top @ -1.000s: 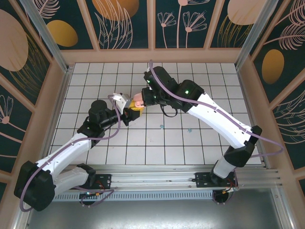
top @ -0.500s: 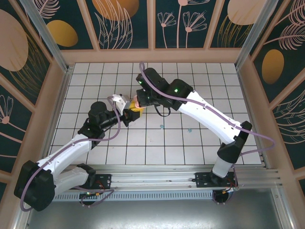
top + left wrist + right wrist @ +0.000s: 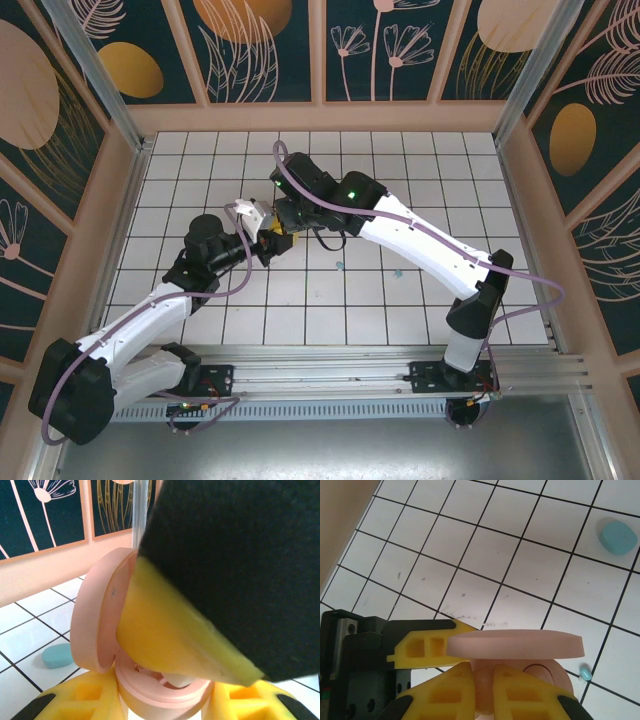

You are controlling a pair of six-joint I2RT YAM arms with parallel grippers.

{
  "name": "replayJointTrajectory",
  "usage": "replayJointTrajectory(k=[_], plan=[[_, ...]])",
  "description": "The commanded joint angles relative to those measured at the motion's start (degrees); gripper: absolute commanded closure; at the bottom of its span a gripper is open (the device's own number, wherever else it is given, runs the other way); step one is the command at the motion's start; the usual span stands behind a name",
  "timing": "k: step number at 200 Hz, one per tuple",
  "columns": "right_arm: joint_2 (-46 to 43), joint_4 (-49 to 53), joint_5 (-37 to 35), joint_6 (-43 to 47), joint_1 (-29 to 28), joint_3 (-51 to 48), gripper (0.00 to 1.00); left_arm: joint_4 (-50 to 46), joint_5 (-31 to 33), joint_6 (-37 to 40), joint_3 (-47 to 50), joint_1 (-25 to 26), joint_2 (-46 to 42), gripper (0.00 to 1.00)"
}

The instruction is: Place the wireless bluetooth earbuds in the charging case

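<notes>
Overhead; both wrists close on case [image 3: 95, 625]

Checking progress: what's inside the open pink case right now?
The right gripper reaches into the pink case, pinching a pink earbud. Its yellow fingers cover the wells, so anything already seated is hidden.

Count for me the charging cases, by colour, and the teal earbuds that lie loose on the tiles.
pink case: 1
blue case: 1
teal earbuds: 2
Total: 4
</notes>
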State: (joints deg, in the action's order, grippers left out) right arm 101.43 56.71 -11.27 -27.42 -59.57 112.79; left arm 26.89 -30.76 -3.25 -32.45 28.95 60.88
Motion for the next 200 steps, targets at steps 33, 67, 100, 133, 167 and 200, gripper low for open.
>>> replayJointTrajectory(k=[33, 67, 100, 133, 167, 200], plan=[[1.1, 3.5, -2.9, -0.5, -0.5, 2.6, 0.88, 2.3, 0.8, -0.2, -0.1, 0.1, -1.2, 0.84], [2.0, 5.2, -2.1, 0.1, -0.6, 3.6, 0.84, 2.1, 0.9, -0.4, -0.2, 0.1, -0.9, 0.84], [3.8, 7.0, -2.0, 0.1, -0.7, 4.7, 0.81, 2.2, 1.0, -0.6, -0.4, 0.1, -0.8, 0.84], [4.1, 6.5, -2.6, 0.2, -0.7, 4.9, 0.79, 1.8, 0.8, -0.6, -0.8, 0.1, -0.7, 0.84], [4.2, 6.5, -2.7, 0.1, -0.7, 6.3, 0.74, 1.4, 0.9, -0.6, -0.8, 0.1, -0.9, 0.84], [4.5, 7.5, -2.4, -0.2, -0.7, 8.0, 0.71, 1.5, 1.0, -0.4, -0.8, 0.2, -0.7, 0.84]])
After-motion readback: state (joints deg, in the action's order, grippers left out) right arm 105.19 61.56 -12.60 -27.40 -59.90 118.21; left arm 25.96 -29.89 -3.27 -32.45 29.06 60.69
